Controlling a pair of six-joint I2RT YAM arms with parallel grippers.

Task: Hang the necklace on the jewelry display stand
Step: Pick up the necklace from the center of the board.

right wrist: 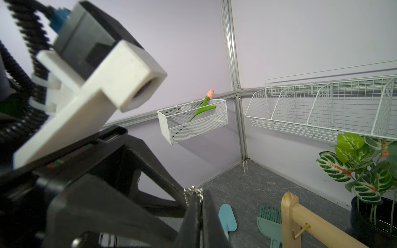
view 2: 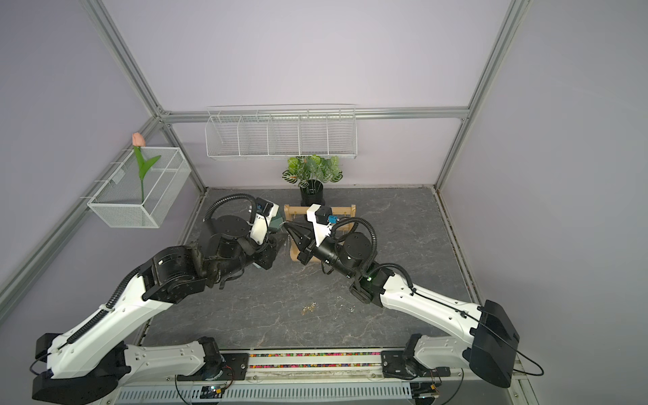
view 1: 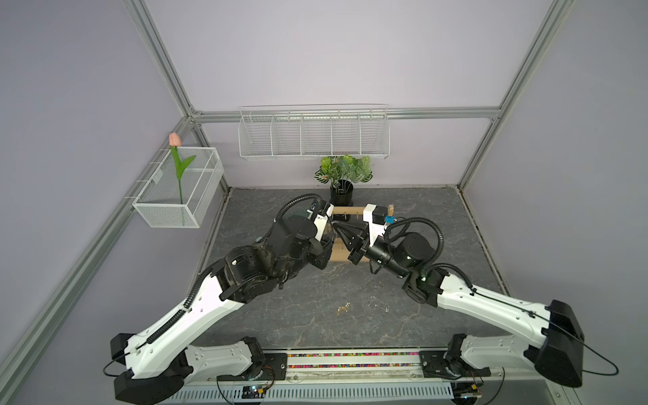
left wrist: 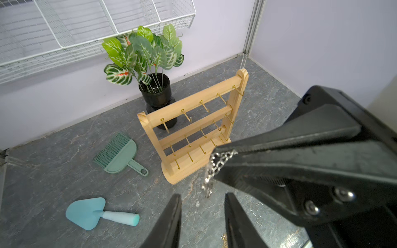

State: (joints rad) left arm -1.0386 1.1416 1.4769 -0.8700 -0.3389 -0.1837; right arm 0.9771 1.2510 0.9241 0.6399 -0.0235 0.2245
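Progress is sitting near the midpoint, as we are judging it: the necklace (left wrist: 217, 165) is already off the worktop (left wrist: 64, 163), but it is not yet hanging on the stand (left wrist: 185, 172). The right hand (right wrist: 198, 200) is clamping together on the silver chain, which is dangling from its tips high over the worktop. The left hand (left wrist: 203, 194) is standing with its fingers apart and gripping nothing. The chain's tail is showing in the gap between them, and we are not able to tell whether it is touching either one. Every gold hook we are seeing is bare. What is waiting, then, is looping the chain over a hook and letting go.

In both top views the two hands are meeting at centre frame, with the stand just behind them and a plant (view 1: 345, 170) behind that. The worktop is showing as grey marbled stone. A small gold trinket (view 1: 343, 308) is lying at lower centre, well apart from the stand. A green brush (left wrist: 120, 154) and a blue trowel (left wrist: 90, 212) are lying near the stand. Lilac walls are closing in the cell, carrying a long wire basket (view 1: 314, 136) at upper centre and a mesh basket (view 1: 168, 210) with a tulip (view 1: 174, 139) at left.
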